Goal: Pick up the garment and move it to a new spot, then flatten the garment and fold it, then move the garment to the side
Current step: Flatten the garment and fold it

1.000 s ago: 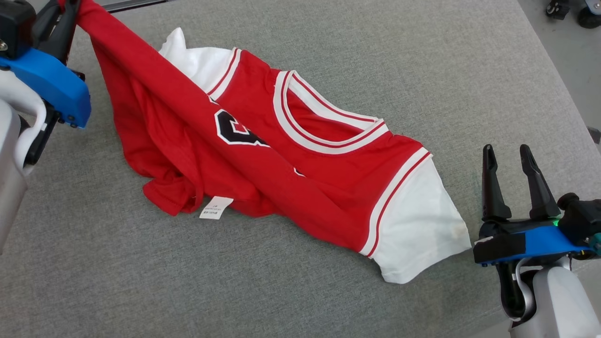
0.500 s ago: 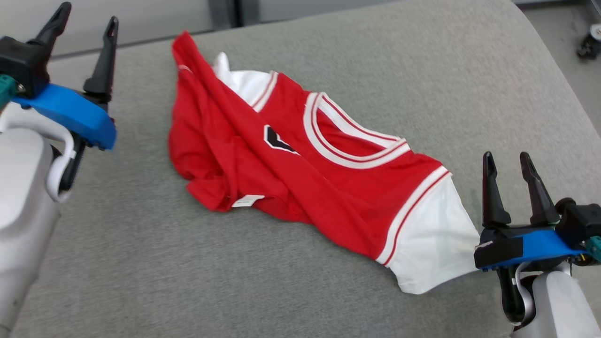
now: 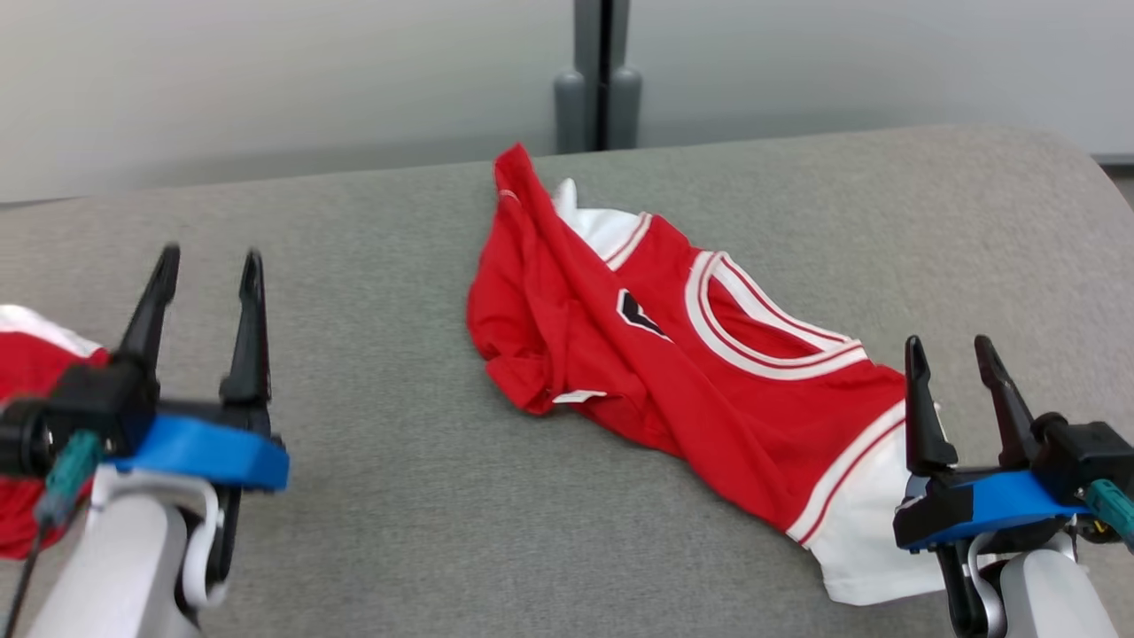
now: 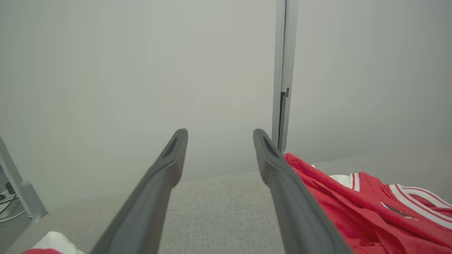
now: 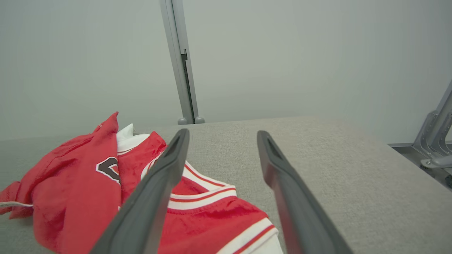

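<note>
One red jersey (image 3: 620, 354) lies crumpled just left of the spread right gripper (image 3: 947, 343), which hides part of its white sleeve (image 3: 864, 549); its black emblem (image 3: 640, 312) is mostly folded under. Well apart, the left gripper (image 3: 211, 257), also spread, masks a cut-off red cloth (image 3: 27, 368). Grey fabric table (image 3: 399, 496), pale wall (image 3: 266, 80), grey post (image 3: 602, 80)

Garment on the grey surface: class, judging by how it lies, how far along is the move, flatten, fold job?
Done, apparently: the garment lies set down on the grey surface. In hand: nothing; the left hand and right hand stand open and empty either side of it. Left: flattening, since its red body is bunched, then folding and moving aside.
</note>
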Robot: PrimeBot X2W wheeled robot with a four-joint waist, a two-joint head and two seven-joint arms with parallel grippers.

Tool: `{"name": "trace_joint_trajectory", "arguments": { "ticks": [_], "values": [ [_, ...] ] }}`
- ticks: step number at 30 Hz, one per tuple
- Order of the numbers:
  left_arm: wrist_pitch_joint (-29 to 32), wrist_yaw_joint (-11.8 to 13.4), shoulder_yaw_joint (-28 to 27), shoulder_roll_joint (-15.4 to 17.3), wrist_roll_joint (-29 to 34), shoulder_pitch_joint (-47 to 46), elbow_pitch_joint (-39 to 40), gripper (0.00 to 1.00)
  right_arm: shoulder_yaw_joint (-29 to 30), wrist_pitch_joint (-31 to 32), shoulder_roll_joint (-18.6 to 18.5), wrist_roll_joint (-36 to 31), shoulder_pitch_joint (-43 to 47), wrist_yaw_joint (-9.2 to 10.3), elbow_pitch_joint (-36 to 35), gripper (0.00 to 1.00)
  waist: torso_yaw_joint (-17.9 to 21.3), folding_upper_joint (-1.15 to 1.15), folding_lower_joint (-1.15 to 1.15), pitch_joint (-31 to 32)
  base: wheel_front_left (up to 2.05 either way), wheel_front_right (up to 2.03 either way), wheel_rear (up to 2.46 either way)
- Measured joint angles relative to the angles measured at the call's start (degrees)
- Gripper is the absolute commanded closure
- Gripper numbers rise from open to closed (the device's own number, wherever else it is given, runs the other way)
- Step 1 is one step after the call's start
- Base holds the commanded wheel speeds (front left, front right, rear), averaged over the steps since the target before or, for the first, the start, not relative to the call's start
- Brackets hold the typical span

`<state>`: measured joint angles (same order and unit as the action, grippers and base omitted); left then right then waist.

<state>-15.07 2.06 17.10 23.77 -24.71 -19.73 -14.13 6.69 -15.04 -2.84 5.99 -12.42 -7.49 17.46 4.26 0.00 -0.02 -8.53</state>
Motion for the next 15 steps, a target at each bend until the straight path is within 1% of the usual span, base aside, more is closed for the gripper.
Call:
{"name": "trace_joint_trajectory", "arguments": {
  "ticks": [3, 7, 8, 11, 15],
  "values": [
    [0.0, 0.2, -3.3, -1.7, 2.0, 5.2, 2.0, 0.00, -0.1, 0.0, 0.0, -0.3, 0.5, 0.00, 0.3, 0.00, -1.7, 0.00, 0.00, 1.3, 0.00, 0.00, 0.00],
    [0.0, -0.5, -7.0, -4.3, 3.7, 11.3, 3.3, 0.00, -0.6, 0.0, 0.0, -0.4, 1.1, 0.00, 0.5, 0.00, -3.3, 0.00, 0.00, 2.8, 0.00, 0.00, 0.00],
    [0.0, -0.7, -8.4, -5.5, 4.4, 13.6, 3.4, 0.00, -0.7, 0.0, 0.0, -0.4, 1.3, 0.00, 0.5, 0.00, -3.7, 0.00, 0.00, 3.3, 0.00, 0.00, 0.00],
    [0.0, -1.6, -10.2, -7.0, 5.5, 15.8, 3.5, 0.00, -0.8, 0.0, 0.0, -0.3, 1.7, 0.00, 0.4, 0.00, -4.2, 0.00, 0.01, 3.9, 0.00, 0.00, 0.00],
    [0.0, -3.1, -11.6, -8.4, 7.2, 16.4, 3.3, 0.00, -0.9, 0.0, 0.0, -0.3, 2.0, 0.00, 0.7, 0.00, -4.5, 0.00, 0.01, 4.0, 0.00, 0.00, 0.00]
  ]
}}
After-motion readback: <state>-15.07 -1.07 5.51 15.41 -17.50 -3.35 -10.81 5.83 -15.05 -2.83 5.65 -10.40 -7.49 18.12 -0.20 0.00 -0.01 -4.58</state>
